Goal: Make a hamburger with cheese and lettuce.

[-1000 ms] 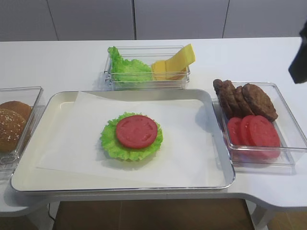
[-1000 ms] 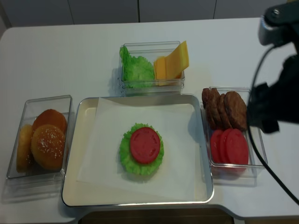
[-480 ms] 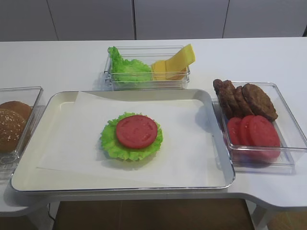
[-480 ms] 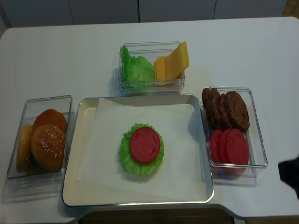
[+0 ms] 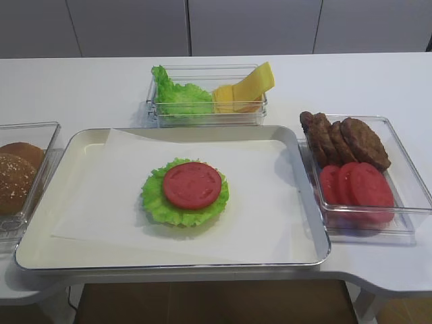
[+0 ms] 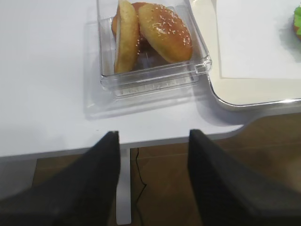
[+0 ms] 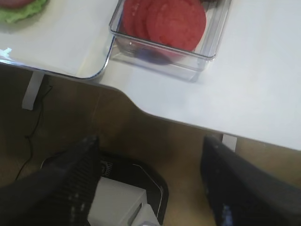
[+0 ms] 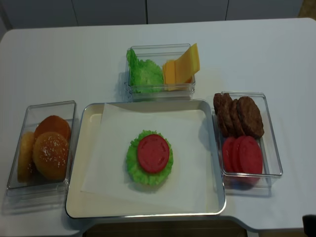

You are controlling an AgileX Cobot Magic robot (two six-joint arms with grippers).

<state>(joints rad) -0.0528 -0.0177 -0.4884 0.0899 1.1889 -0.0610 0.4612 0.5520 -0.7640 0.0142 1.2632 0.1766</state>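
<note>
My right gripper (image 7: 148, 181) hangs off the table's front edge, jaws wide, nothing held; left gripper (image 6: 153, 176) likewise spread and empty. The low round hamburger (image 5: 185, 192), green frilly lettuce under 1 red tomato slice (image 5: 192, 184), sits mid-tray on white paper. Yellow cheese slices (image 5: 244, 90) stand in the far clear bin. Next, probably cheese: pinch 1 slice by its top edge, lay it flat and centred.

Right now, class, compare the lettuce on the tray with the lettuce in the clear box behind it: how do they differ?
The hamburger lettuce lies flat on the paper; the lettuce in the box stands bunched up against the box's left end. The hamburger's lettuce carries a tomato slice; the boxed lettuce is bare, beside the cheese. Both are bright green and frilly-edged.
</note>
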